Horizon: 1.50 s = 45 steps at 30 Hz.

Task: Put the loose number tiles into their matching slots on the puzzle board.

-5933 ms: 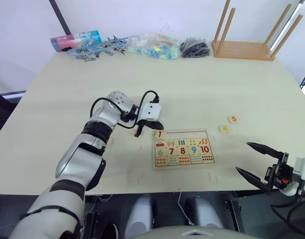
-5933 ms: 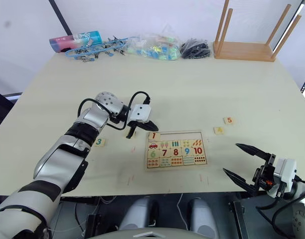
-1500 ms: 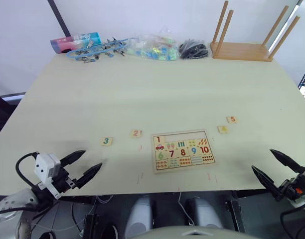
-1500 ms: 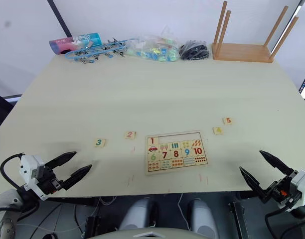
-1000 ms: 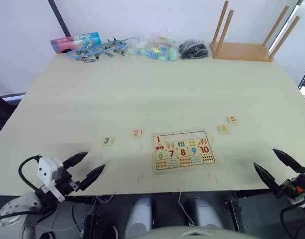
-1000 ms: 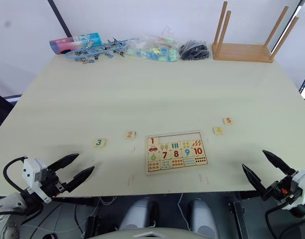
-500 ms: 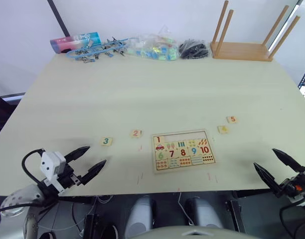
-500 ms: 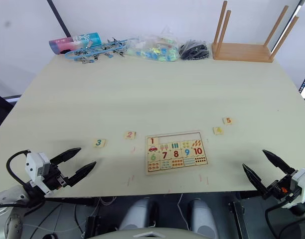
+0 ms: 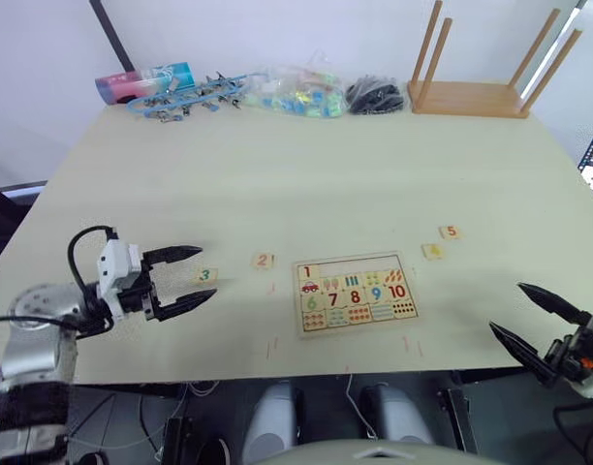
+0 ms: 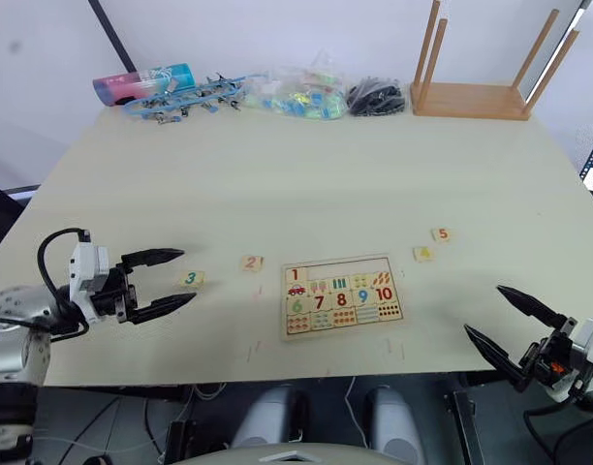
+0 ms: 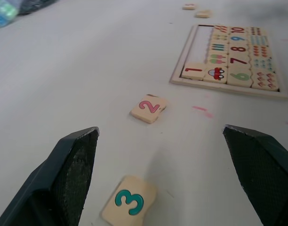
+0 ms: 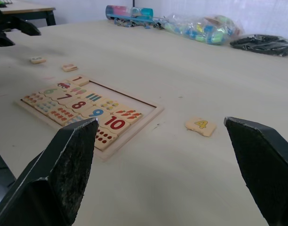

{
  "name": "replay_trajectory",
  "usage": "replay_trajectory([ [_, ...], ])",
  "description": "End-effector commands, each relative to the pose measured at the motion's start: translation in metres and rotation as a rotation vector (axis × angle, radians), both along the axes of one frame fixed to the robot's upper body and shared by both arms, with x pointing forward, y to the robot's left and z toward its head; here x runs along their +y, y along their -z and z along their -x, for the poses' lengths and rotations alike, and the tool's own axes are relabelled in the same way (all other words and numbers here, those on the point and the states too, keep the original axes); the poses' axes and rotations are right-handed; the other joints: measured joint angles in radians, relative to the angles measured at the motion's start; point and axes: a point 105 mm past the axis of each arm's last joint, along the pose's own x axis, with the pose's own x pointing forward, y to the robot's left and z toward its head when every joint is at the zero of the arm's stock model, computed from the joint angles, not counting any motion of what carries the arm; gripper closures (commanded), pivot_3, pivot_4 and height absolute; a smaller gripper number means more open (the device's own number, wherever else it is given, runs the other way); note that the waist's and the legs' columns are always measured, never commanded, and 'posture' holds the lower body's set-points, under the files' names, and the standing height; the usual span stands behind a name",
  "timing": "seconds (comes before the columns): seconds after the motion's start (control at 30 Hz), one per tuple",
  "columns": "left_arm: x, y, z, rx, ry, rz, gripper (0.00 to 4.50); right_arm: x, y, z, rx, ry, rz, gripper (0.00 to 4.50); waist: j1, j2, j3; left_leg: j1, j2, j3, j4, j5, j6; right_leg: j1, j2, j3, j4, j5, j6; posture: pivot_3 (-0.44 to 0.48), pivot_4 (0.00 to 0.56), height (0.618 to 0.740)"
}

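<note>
1. Right now your left gripper (image 9: 180, 275) is hovering over the table (image 9: 277, 174) with its fingers spread wide and holding nothing; tile 3 (image 9: 206, 275) is lying just beyond the fingertips, at 3 o'clock from them.
2. Your right gripper (image 9: 529, 315) is hovering over the near right part of the table, at 4 o'clock from the puzzle board (image 9: 356, 291), fingers wide apart and empty.
3. Tile 1 (image 9: 307, 272) is sitting in the leftmost of the slots (image 9: 359, 264); the other top-row recesses are showing bare.
4. Tile 2 (image 9: 265, 261) is lying just at 9 o'clock of the board.
5. Tile 4 (image 9: 433, 252) and tile 5 (image 9: 451, 232) are resting near each other at 2 o'clock of the board.
</note>
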Motion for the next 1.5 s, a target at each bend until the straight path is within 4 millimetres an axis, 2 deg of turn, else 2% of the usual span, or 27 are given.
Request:
replay_trajectory([
  [0.03,-0.003,-0.005,-0.012,0.015,0.132,-0.085,0.05,0.001,-0.009,-0.003,-0.040,-0.053,0.025,0.00,0.003,-0.001,0.000,-0.001,-0.001,0.001,0.000,0.000,0.000,0.000,0.000,0.000,0.000,0.000,0.000,0.000,0.150,0.737],
  [0.27,-0.022,-0.016,-0.042,0.015,0.245,-0.202,0.05,0.001,-0.005,-0.002,-0.043,-0.109,0.059,0.00,0.002,-0.001,0.001,-0.001,-0.002,0.000,0.001,0.000,0.000,0.001,0.000,0.000,0.000,0.002,0.004,0.000,0.150,0.737],
  [0.47,-0.044,-0.016,-0.058,0.028,0.341,-0.283,0.05,0.011,-0.004,0.005,-0.028,-0.183,0.054,0.00,0.001,-0.001,0.001,-0.002,-0.002,0.000,0.002,0.000,0.000,0.001,0.000,0.000,0.000,0.003,0.005,0.000,0.150,0.737],
  [0.7,-0.051,-0.011,-0.071,0.047,0.369,-0.379,0.05,0.015,-0.010,0.006,-0.043,-0.190,0.049,0.00,0.001,-0.002,0.002,-0.002,-0.002,0.000,0.002,0.000,0.000,0.001,0.001,0.000,0.000,0.003,0.005,0.000,0.150,0.737],
  [0.97,-0.062,0.002,-0.074,0.070,0.415,-0.436,0.05,0.019,-0.015,0.004,-0.072,-0.181,0.058,0.00,0.001,-0.002,0.002,-0.002,-0.002,-0.001,0.002,0.000,0.000,0.001,0.001,0.000,0.000,0.003,0.005,0.000,0.150,0.737],
  [1.23,-0.073,0.013,-0.075,0.109,0.420,-0.391,0.05,0.018,-0.018,0.004,-0.079,-0.164,0.066,0.00,0.001,-0.003,0.002,-0.003,-0.002,-0.002,0.003,0.000,0.000,0.001,0.000,0.000,0.000,0.003,0.005,0.000,0.150,0.737],
  [1.5,-0.067,0.019,-0.074,0.136,0.411,-0.436,0.05,0.017,-0.019,0.004,-0.083,-0.158,0.073,0.00,0.001,-0.003,0.002,-0.003,-0.002,-0.004,0.003,0.000,0.000,0.001,0.000,0.000,0.000,0.003,0.005,0.000,0.150,0.737],
])
